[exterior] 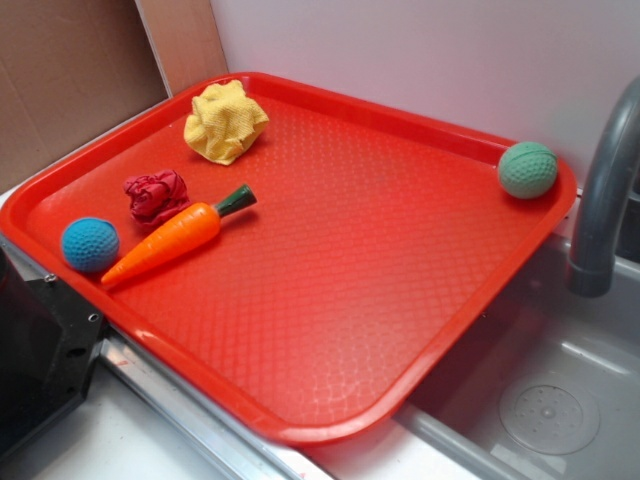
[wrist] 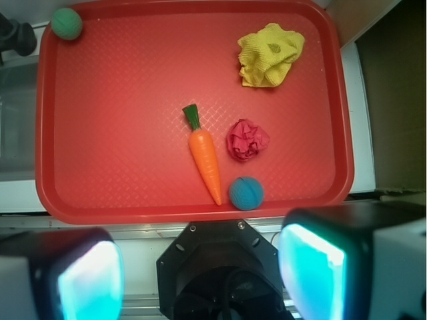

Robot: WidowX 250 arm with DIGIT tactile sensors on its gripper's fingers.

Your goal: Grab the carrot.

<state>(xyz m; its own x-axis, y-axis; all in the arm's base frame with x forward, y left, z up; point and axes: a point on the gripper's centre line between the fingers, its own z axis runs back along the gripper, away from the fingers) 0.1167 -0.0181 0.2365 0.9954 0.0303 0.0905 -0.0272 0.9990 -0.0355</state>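
The carrot [exterior: 172, 240] [wrist: 205, 155] is glossy orange with a short dark green stem and lies flat on the red tray [exterior: 380, 260] [wrist: 120, 120], near its left edge in the exterior view. Its tip points toward the blue ball [exterior: 90, 244] [wrist: 246, 193]. In the wrist view my gripper [wrist: 200, 273] hangs high above the tray's near edge, well apart from the carrot. Its two cyan-padded fingers [wrist: 90, 280] stand wide apart with nothing between them. The exterior view shows only the black robot base [exterior: 40, 350], not the gripper.
A dark red wad of cloth [exterior: 155, 195] [wrist: 247, 140] lies right beside the carrot. A crumpled yellow cloth [exterior: 225, 120] [wrist: 270, 55] and a green ball [exterior: 527, 169] [wrist: 67, 23] sit at far corners. A grey faucet [exterior: 605, 190] and a sink [exterior: 550, 400] flank the tray.
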